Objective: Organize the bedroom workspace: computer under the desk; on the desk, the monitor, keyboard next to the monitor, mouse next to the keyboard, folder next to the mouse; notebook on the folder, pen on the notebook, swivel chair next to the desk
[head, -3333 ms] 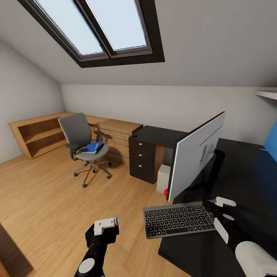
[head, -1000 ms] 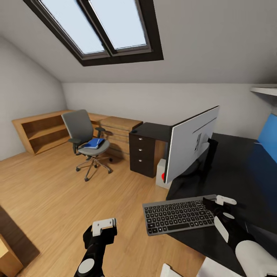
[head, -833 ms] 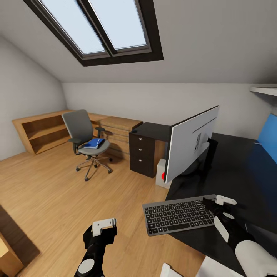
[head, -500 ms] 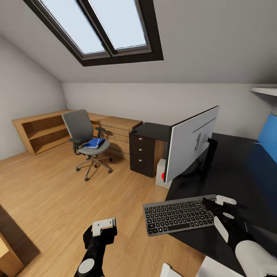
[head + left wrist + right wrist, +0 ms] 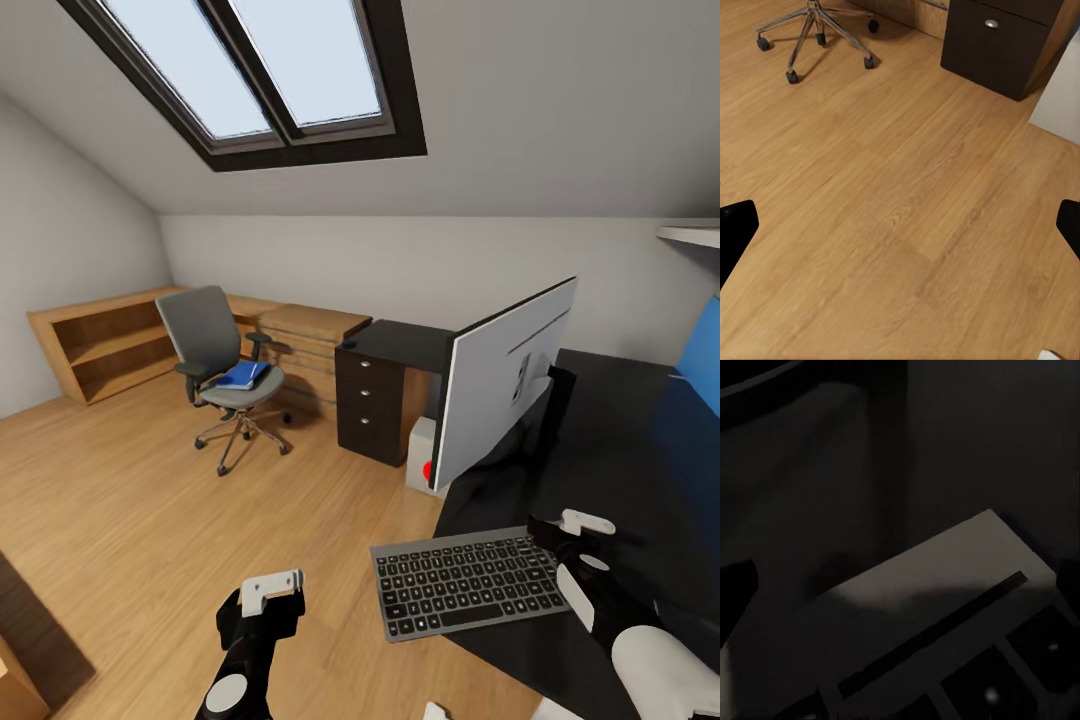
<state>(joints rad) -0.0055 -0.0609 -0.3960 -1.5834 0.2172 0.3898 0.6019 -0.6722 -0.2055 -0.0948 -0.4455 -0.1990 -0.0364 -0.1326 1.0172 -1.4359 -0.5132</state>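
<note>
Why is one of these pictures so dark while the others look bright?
Right wrist view: the camera sits close over the black desk and a corner of the keyboard, so little light shows. Head view: the skylight brightens the room evenly. Left wrist view: wood floor, evenly lit and sharp.
</note>
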